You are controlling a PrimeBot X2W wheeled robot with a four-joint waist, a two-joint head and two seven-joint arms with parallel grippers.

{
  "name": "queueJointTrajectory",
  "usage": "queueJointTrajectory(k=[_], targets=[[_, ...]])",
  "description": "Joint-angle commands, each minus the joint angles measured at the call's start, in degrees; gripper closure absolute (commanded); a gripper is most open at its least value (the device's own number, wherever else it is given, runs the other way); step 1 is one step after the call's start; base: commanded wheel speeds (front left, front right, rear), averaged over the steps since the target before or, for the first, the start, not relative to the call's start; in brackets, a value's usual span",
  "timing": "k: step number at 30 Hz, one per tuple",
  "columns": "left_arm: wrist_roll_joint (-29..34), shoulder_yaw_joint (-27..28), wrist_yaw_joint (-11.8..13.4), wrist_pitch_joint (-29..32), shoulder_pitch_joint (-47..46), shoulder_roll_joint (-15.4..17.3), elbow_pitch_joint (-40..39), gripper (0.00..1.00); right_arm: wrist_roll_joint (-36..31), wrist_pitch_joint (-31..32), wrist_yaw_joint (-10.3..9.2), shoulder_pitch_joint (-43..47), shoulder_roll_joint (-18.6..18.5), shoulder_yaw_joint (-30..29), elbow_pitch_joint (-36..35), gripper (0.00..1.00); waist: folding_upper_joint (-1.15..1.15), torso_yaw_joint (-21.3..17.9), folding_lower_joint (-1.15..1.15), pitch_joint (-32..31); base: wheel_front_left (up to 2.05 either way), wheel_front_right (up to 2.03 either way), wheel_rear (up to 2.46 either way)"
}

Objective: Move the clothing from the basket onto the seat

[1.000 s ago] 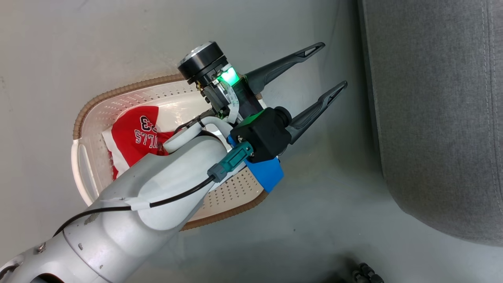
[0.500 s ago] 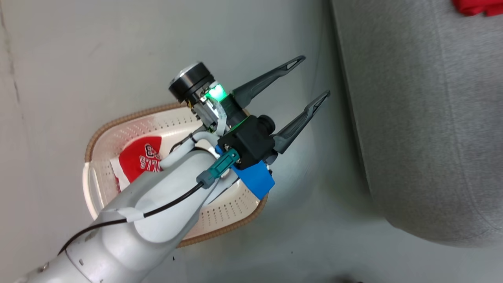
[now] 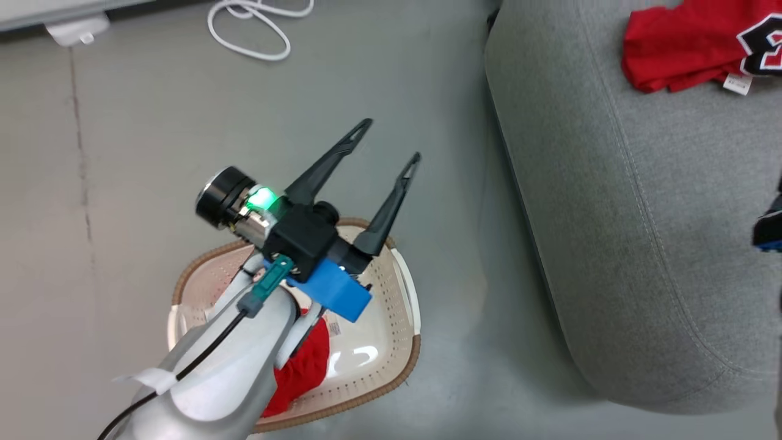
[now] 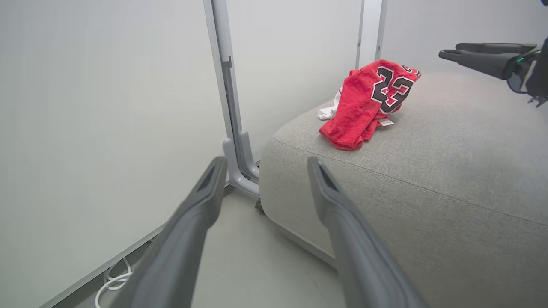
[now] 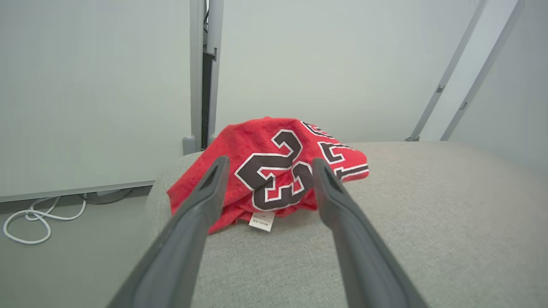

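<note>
- Hazard one (a judgement): the basket (image 3: 418, 354) is looking light. If you are lowering a finger of the left pincer (image 3: 391, 139) against its perforated wall or rim, you are risking tipping it or dragging it across the floor (image 3: 153, 153).
- Hazard two (a judgement): if you are pinching only one fold of the shorts (image 3: 305, 366), the cloth is likely to trail and catch the rim. It could also drop short of the sofa (image 3: 611, 214).
- Hazard three (a judgement): the right pincer (image 5: 269, 160) is hanging close to the jersey (image 5: 257, 141). A forward sweep is risking hooking the jersey and pulling it off the cushion's edge.
- Left pincer: both fingers are standing apart and carrying nothing. It is hovering above the basket's far rim and pointing away from the basket.
- Right pincer: its fingers are likewise spread and empty, reaching over the sofa. The jersey is lying crumpled near the cushion's corner, just ahead of the fingertips and apart from them.
- Shorts: they are lying at the bottom of the basket, below and behind the left pincer. The pale forearm is partly hiding them.
</note>
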Motion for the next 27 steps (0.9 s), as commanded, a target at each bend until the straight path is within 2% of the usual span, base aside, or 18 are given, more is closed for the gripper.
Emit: queueJointTrajectory(k=[1,14,27], targets=[[-0.2,1.5,0.4,-0.2,1.8,0.2,-0.5,0.0,0.5,0.0,0.01,1.6,0.8,1.4,-1.4,0.0,0.0,1.3,0.01,-2.9,0.0,0.0,0.0],[1.1,16.4,1.4,-0.2,12.9,-1.0,-3.4,0.0,3.4,0.0,0.01,7.1,4.2,13.2,-9.7,0.0,0.0,7.8,0.01,-10.8,0.0,0.0,0.0],[4.0,27.0,0.3,-0.2,22.6,-3.9,-5.1,0.0,2.9,0.0,0.01,14.6,6.5,18.3,-13.7,0.0,0.0,12.5,0.01,-17.3,0.0,0.0,0.0]])
